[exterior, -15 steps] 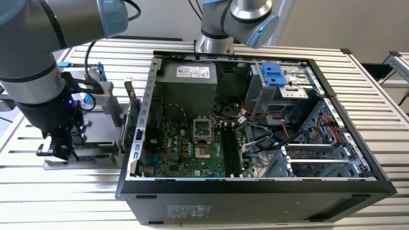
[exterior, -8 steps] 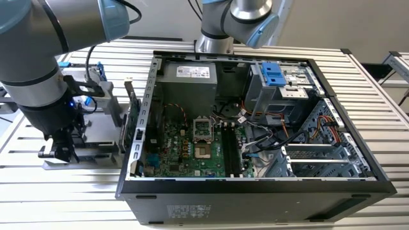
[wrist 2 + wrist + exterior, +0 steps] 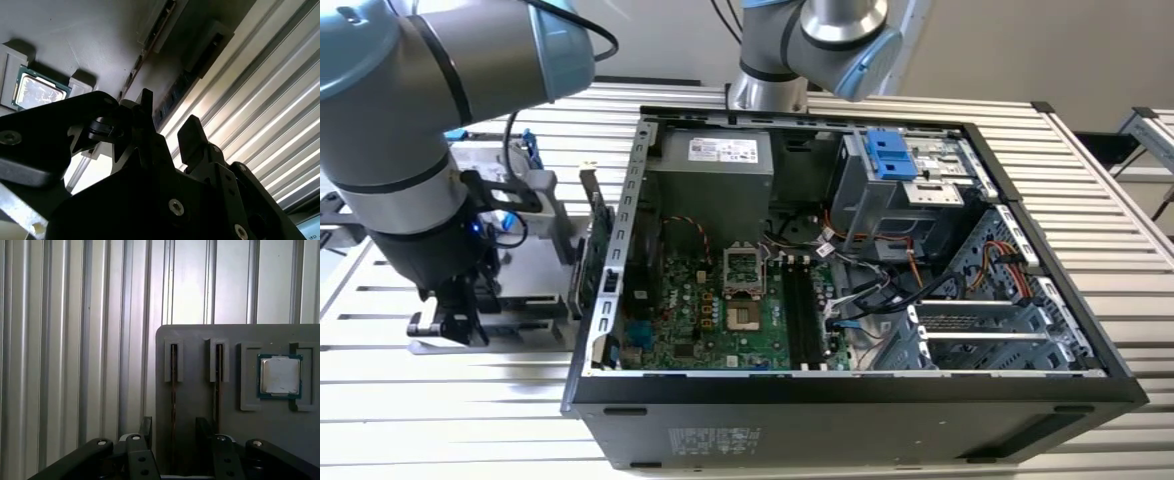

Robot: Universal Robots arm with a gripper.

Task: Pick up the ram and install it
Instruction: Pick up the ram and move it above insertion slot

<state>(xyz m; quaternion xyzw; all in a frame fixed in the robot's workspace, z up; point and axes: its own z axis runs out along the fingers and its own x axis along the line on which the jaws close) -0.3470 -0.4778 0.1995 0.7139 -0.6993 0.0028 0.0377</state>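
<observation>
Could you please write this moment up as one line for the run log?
step: pick ram | gripper: open, straddling ram | ram: on edge in gray holder slot, not lifted

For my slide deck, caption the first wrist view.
Open gripper lined up with one ram standing in the gray tray, CPU alongside.

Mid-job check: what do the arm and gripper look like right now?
The arm is silver-grey tubing with pale blue joint caps; a black cable loops beside it. The gripper is black, with two blocky fingers and silver screw heads.
</observation>
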